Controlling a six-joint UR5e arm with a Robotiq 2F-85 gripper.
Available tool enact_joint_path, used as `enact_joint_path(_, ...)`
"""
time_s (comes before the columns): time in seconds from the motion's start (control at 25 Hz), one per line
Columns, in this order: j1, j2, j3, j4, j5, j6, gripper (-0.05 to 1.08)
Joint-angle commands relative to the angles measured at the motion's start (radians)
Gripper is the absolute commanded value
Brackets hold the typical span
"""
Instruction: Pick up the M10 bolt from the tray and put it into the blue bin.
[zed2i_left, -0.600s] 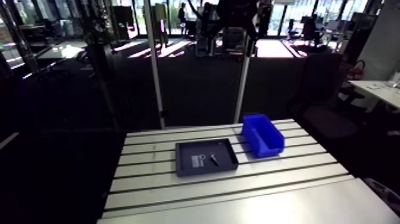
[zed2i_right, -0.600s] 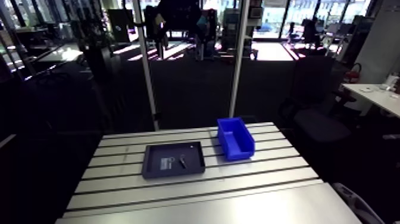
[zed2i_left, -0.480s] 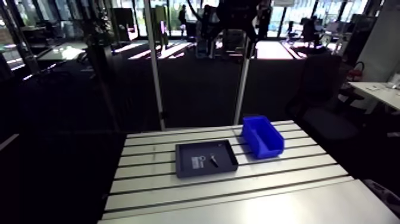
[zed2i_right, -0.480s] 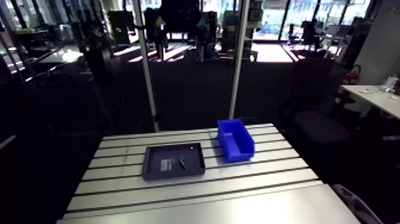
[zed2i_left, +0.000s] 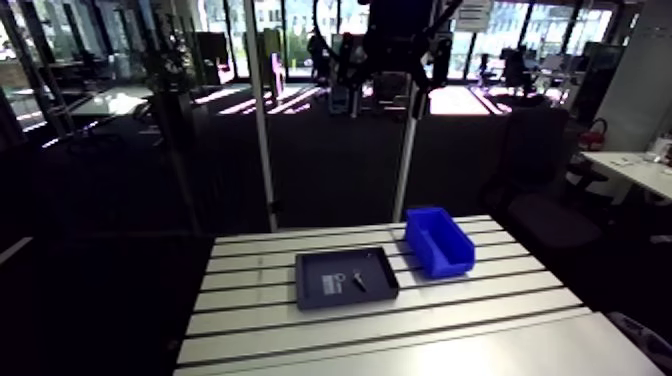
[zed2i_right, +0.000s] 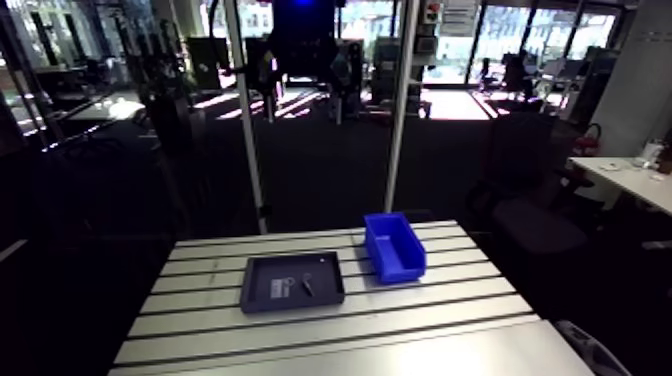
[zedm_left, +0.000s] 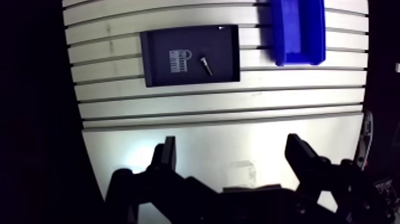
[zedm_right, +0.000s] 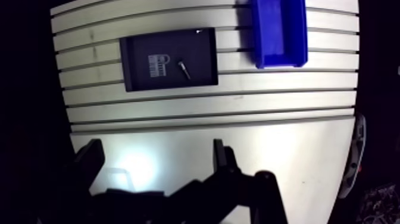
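Found the M10 bolt (zedm_left: 205, 64) lying loose on the floor of the dark tray (zedm_left: 220, 47), just to the 3 o'clock side of a pale printed label (zedm_left: 177, 61) and touching no wall. Read its shaft as running roughly from 11 to 5 o'clock; could not tell which end carried the head. Judged the shallow, open-topped tray a sensible home for it: stopped from rolling off the slotted table (zedm_left: 208, 101), yet free to be reached from straight above.

Saw the blue bin (zedm_left: 297, 30) at the tray's 3 o'clock, just beside it but apart, mouth upward and with nothing visible inside. Took that closeness as meant to keep the carry short.

Saw the claw (zedm_left: 232, 146) released, both fingers spread wide with only bare table between them, grasping nothing. Placed the tray well ahead of it at about 11 o'clock and the bin at about 1 o'clock. Judged this a high starting stance, with the descent to the bolt not yet begun.

Got the finger spread and the bolt's slant from the wrist view alone. Got from the arm view what the wrist view flattened: bin walls standing clearly taller than the tray's low rim. Could not read the fingers there, dark against the top edge.
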Motion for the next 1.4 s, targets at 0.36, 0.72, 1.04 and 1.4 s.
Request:
enact_joint_path(0.36, 0.006, 0.000, 0.098, -0.083, -0.011, -0.057, 0.01)
enact_joint_path(0.72, 0.014, 0.011, 0.228, -0.252, -0.008, -0.213, 0.01)
enact_joint_path(1.04, 0.040, 0.063, 0.293, -0.375, -0.008, -0.324, 0.01)
enact_joint_path(1.4, 0.057, 0.169, 0.296, -0.392, -0.015, -0.362, 0.01)
